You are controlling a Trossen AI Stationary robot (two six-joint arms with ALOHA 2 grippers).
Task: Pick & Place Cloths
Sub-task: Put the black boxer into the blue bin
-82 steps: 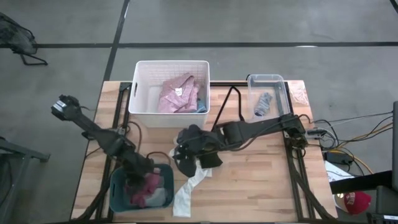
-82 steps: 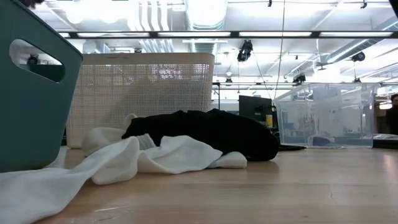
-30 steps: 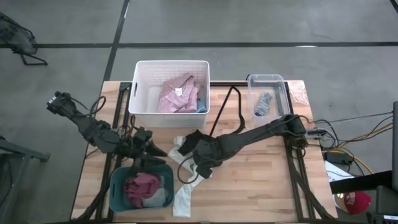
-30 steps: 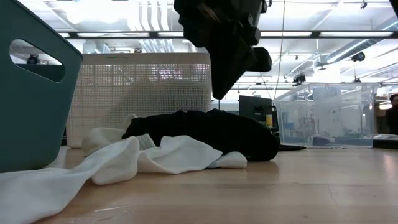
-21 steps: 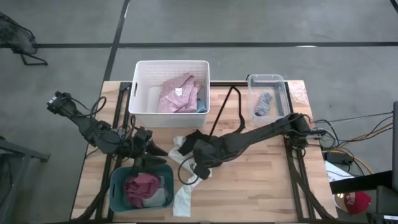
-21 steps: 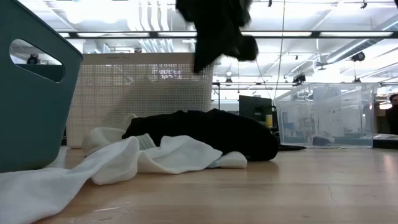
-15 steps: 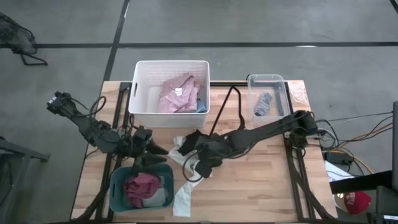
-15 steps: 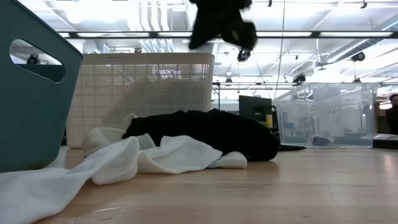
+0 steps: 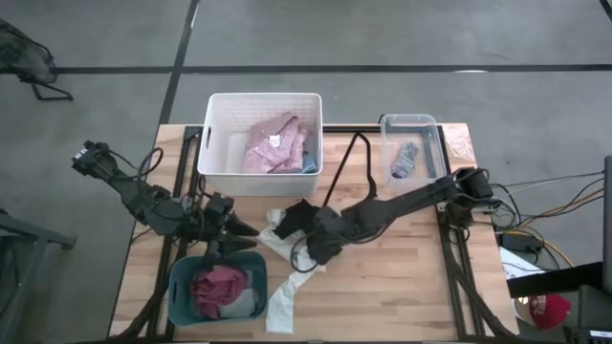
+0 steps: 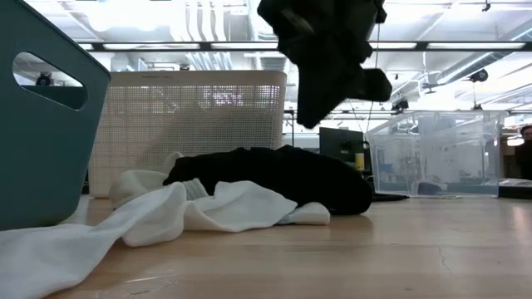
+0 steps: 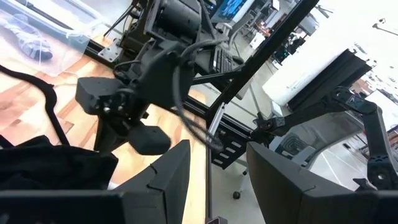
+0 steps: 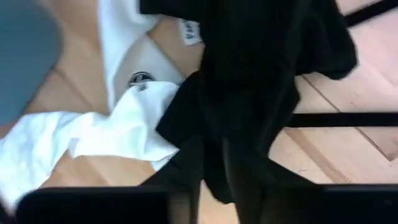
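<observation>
My right gripper (image 9: 321,243) hangs above the table's middle, nearly shut on nothing. Under it a black piece (image 9: 296,212) lies on a cream strip (image 9: 285,287) spread over the wood. My left gripper (image 9: 239,229) waits open above the far rim of the teal bin (image 9: 182,287), which holds a maroon piece (image 9: 222,285). In the left wrist view its gap (image 11: 217,180) has nothing in it. My right gripper holds nothing, coming from above and slanting down. Nothing hangs below the gripper, its fingertips clear of the table and the clothes beneath.
A white basket (image 9: 215,143) with a pink checked shirt (image 9: 275,143) stands at the far side. A clear bin (image 9: 427,139) with a small grey piece (image 9: 406,158) stands far right. A black wire hanger (image 9: 352,158) lies between them. Bare wood lies near right.
My right gripper has drifted a little toward the table's right edge and rolled at the wrist. It has stayed clear of the table. The clothes on the table have not moved.
</observation>
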